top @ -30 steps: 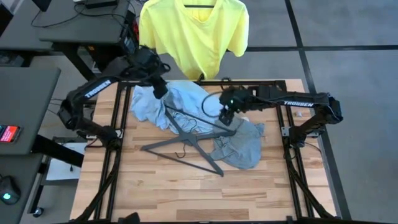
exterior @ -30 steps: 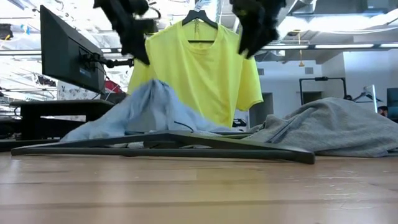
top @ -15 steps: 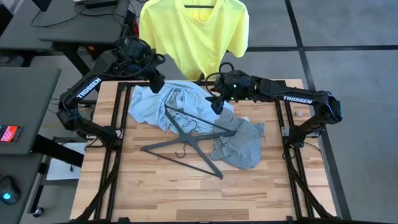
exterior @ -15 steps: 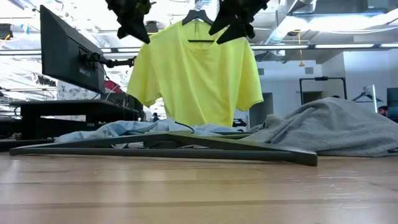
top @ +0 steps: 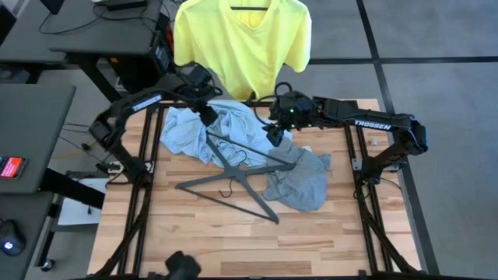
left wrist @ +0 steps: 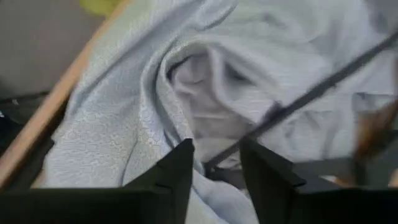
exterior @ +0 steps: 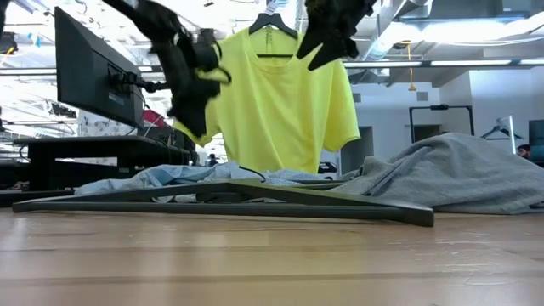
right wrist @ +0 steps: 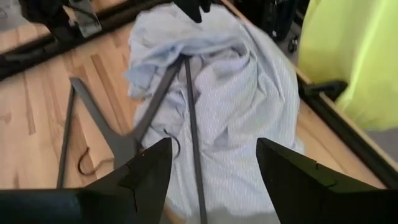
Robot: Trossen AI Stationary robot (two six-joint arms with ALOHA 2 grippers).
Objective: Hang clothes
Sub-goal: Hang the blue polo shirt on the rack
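The pale blue shirt (top: 210, 132) lies crumpled on the table's far left part. The grey T-shirt (top: 299, 183) lies bunched to its right. Two dark hangers (top: 233, 173) lie crossed on the wood, their arms resting on both garments. The neon-yellow T-shirt (top: 241, 39) hangs on a hanger beyond the far edge. My left gripper (left wrist: 217, 165) is open and hovers just above the blue shirt's folds (left wrist: 199, 93), with a hanger arm (left wrist: 311, 93) below it. My right gripper (right wrist: 214, 168) is open too, higher up over the blue shirt's right part.
A desk with a monitor (exterior: 93, 76) stands off the table's left side. Black frame rails (top: 148, 155) run along the table's left and right edges. Bare wood (top: 233, 241) stretches across the near half of the table.
The blue shirt's raised peak, which stood under my left gripper a second ago, has fallen back and now lies flat on the table. My left gripper rose toward the far edge, then came down again toward the blue shirt.
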